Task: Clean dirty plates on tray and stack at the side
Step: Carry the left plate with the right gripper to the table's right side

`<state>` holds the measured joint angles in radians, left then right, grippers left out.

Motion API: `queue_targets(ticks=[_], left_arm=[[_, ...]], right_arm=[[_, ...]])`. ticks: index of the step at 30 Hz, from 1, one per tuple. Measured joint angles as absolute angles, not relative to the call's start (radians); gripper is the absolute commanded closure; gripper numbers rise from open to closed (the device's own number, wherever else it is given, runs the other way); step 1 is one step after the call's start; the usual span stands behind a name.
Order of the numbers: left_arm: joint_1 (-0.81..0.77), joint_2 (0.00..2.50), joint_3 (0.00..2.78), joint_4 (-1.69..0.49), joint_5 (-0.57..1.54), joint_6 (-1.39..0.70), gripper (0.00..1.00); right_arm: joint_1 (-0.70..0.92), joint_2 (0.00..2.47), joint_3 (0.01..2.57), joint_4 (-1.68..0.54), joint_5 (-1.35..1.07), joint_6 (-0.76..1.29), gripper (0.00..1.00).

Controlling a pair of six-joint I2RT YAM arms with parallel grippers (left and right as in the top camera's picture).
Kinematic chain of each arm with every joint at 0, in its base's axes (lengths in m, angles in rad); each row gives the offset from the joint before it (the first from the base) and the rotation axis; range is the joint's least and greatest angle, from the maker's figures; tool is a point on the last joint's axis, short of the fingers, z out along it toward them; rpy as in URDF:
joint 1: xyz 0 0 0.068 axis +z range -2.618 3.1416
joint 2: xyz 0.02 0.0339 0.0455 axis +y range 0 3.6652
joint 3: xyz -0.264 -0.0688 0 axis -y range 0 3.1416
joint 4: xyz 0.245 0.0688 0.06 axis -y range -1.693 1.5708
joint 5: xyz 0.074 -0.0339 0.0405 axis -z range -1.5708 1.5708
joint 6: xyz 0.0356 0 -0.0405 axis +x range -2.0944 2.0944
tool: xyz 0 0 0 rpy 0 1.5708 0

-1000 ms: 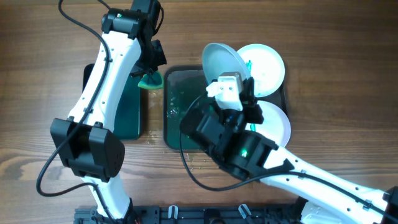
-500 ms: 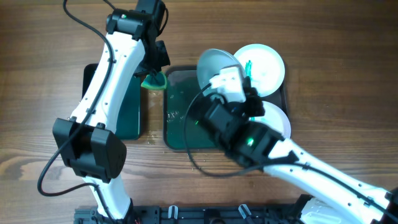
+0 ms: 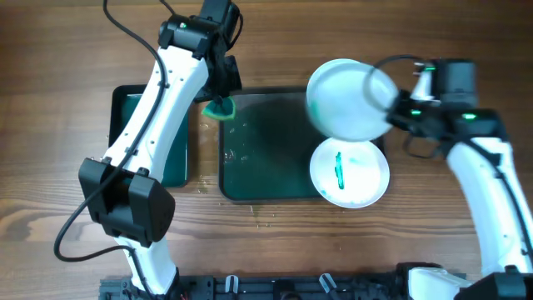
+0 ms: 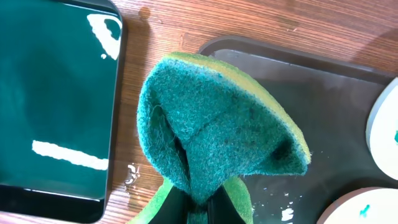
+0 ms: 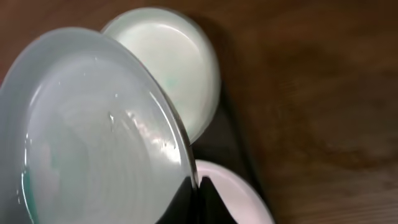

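My right gripper (image 3: pixel 393 112) is shut on the rim of a white plate (image 3: pixel 344 98), held tilted above the back right of the dark green tray (image 3: pixel 266 154). In the right wrist view the jaws (image 5: pixel 196 186) pinch that wet plate (image 5: pixel 93 137); a second plate (image 5: pixel 171 59) lies behind it and a third (image 5: pixel 233 196) below. A plate with a green streak (image 3: pixel 350 173) lies on the tray's front right. My left gripper (image 4: pixel 199 208) is shut on a folded green sponge (image 4: pixel 217 124), which hangs over the tray's back left corner (image 3: pixel 220 107).
A smaller dark green bin (image 3: pixel 125 108) stands left of the tray, partly under my left arm; it shows at the left of the left wrist view (image 4: pixel 56 93). Water drops lie on the wood between bin and tray (image 3: pixel 204 179). Bare wooden table surrounds both.
My right arm has swung from over the tray out to the right, carrying the plate toward the tray's back right. The left gripper and sponge shifted slightly right.
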<state>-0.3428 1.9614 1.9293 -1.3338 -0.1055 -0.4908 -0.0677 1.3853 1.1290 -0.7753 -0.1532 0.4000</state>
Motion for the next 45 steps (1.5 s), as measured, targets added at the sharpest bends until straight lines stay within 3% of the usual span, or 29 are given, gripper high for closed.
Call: queue_targets(ticks=[9,22,25,28,33,41,45], left_arm=[[-0.344,1.961,1.929,-1.330,-0.104,-0.491,0.96],[-0.344,1.961,1.929,-1.328,-0.104,-0.491,0.96],[-0.344,1.961,1.929,-1.328,-0.104,-0.491,0.96],[-0.344,1.961,1.929,-1.328,-0.104,-0.491,0.96],[-0.344,1.961,1.929,-1.328,-0.104,-0.491,0.96],[-0.344,1.961,1.929,-1.357,-0.104,-0.491,0.96],[-0.344,1.961,1.929,-1.359,-0.104,-0.491,0.96]], right_arm=[[-0.501,1.398,0.990,-0.643,-0.182,0.404,0.96],[-0.541,1.591,0.854,-0.364,-0.095,0.451,0.96],[-0.542,1.637,0.853,-0.353,-0.088,0.454,0.79],[-0.541,1.650,0.853,-0.353,-0.097,0.455,0.72],[-0.541,1.636,0.860,-0.461,-0.191,0.411,0.70],[-0.535,1.503,0.932,-0.831,-0.352,0.253,0.69],[-0.487,1.498,0.926,-0.890,-0.382,0.178,0.70]])
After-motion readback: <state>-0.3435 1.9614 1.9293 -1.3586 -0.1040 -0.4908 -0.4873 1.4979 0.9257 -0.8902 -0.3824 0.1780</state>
